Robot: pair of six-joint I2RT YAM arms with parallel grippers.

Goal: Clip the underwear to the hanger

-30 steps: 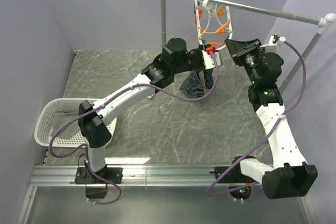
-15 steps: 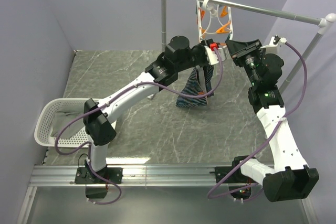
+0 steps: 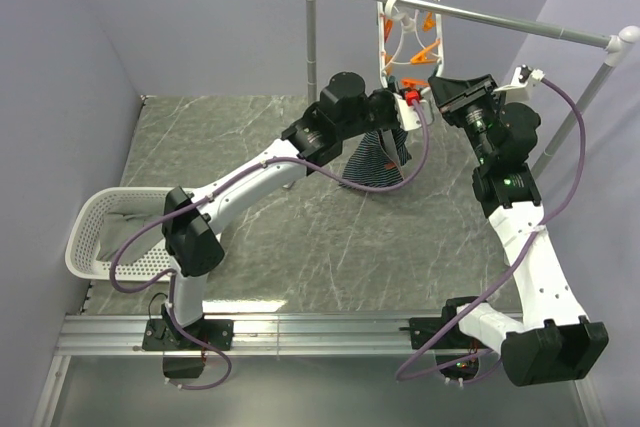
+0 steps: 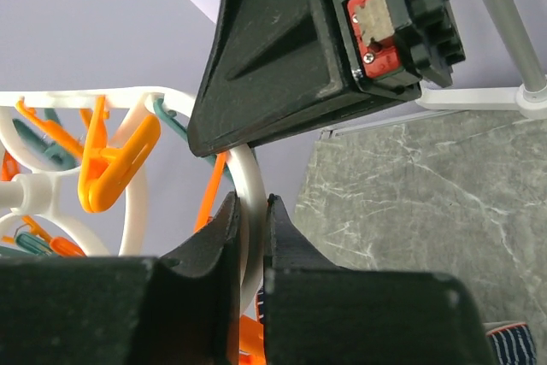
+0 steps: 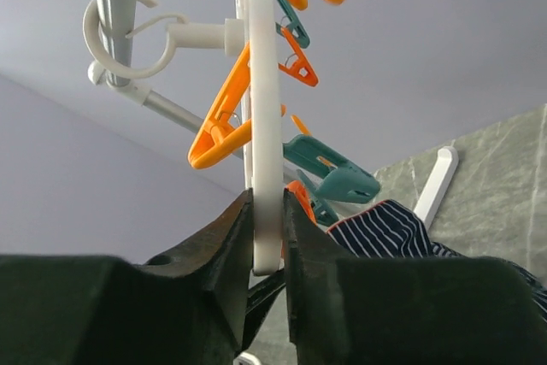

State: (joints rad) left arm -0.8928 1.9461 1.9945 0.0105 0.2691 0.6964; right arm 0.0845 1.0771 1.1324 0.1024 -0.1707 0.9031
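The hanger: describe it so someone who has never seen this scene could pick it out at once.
Find the grey metal rail crossing the back of the table. Hooked over it is the hanger: a white oval, alone in carrying orange and teal pegs.

A robotics lab cell is indicated: a grey marble-patterned tabletop (image 3: 330, 257) is enclosed by lavender walls (image 3: 60, 67), two white-and-black robot arms (image 3: 250, 172) (image 3: 530, 247) are bolted to an aluminium rail (image 3: 320, 332), and a white plastic oval clip hanger (image 3: 399, 7) is hung from a grey metal rail stand (image 3: 500, 20).
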